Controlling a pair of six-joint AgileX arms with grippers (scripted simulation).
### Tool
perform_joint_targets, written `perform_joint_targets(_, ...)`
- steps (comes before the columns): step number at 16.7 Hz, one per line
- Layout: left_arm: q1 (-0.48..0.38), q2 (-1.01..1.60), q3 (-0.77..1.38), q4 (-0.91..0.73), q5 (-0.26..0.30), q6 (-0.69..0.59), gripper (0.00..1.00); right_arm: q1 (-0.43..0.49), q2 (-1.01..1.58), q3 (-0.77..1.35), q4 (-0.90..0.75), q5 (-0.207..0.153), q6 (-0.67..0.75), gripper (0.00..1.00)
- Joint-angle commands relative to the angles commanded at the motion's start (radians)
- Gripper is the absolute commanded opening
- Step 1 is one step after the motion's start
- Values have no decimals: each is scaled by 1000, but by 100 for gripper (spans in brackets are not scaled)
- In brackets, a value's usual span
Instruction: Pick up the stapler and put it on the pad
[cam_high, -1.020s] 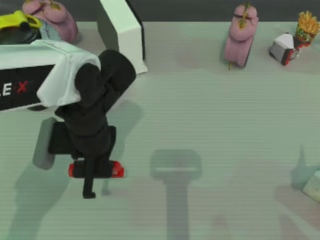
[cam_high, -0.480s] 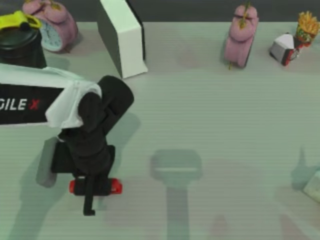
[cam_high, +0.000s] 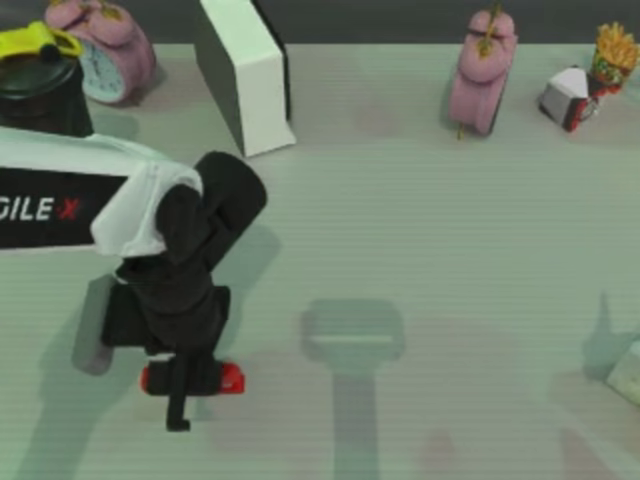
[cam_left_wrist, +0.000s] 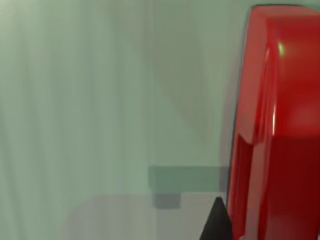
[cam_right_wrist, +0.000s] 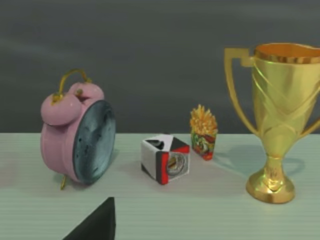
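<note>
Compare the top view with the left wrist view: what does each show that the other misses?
Only the top view shows the left arm's gripper over the stapler near the table's left front, plus the white block, two pink alarm clocks and the fries box along the back. Only the left wrist view shows the stapler's glossy red side up close. Both show the stapler. The right arm appears in neither.

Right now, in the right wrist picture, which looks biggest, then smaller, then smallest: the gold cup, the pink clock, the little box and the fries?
1. Gold cup, cut off at the edge, and nearer, so unsure.
2. Pink clock.
3. Little box.
4. Fries, close to the box in size.
</note>
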Motion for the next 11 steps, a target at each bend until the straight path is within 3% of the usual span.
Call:
perform_joint_targets(5, 0, 0, 0, 0, 0, 0, 98, 0, 0, 0, 0, 0, 0, 100)
perform_joint_targets(11, 0, 0, 0, 0, 0, 0, 100, 0, 0, 0, 0, 0, 0, 100)
